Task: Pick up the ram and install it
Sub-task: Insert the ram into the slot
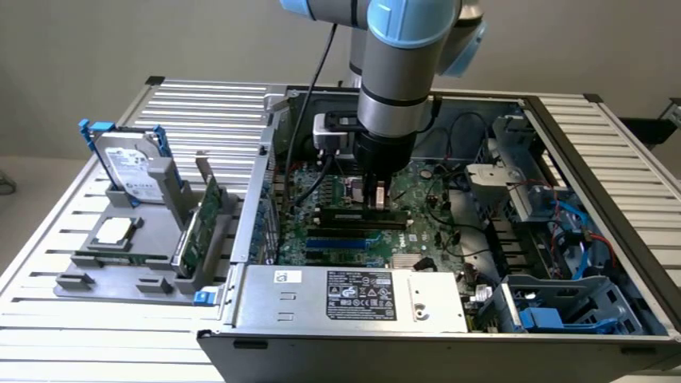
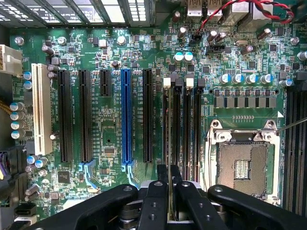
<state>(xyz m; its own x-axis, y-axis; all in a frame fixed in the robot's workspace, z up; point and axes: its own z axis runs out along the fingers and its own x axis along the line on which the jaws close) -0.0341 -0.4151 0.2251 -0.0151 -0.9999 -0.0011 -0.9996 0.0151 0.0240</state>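
My gripper (image 1: 374, 197) reaches down into the open computer case (image 1: 247, 231), just above the black memory slots (image 1: 356, 215) on the green motherboard (image 1: 426, 231). In the wrist view the gripper (image 2: 170, 179) is shut on the ram (image 2: 170, 143), a thin dark-green stick seen edge-on between the two black fingers (image 2: 162, 175). The stick runs lengthwise along the memory slots (image 2: 184, 124) with white and black end clips, lined up over the one nearest the expansion slots. I cannot tell whether it touches the slot.
A grey holder (image 1: 117, 267) at the exterior view's left carries a hard drive (image 1: 133, 171), a green expansion card (image 1: 202, 227) and a silver processor chip (image 1: 114, 231). The power supply (image 1: 352, 295) fronts the case. The open processor socket (image 2: 242, 165) and a blue slot (image 2: 126, 115) flank the memory slots.
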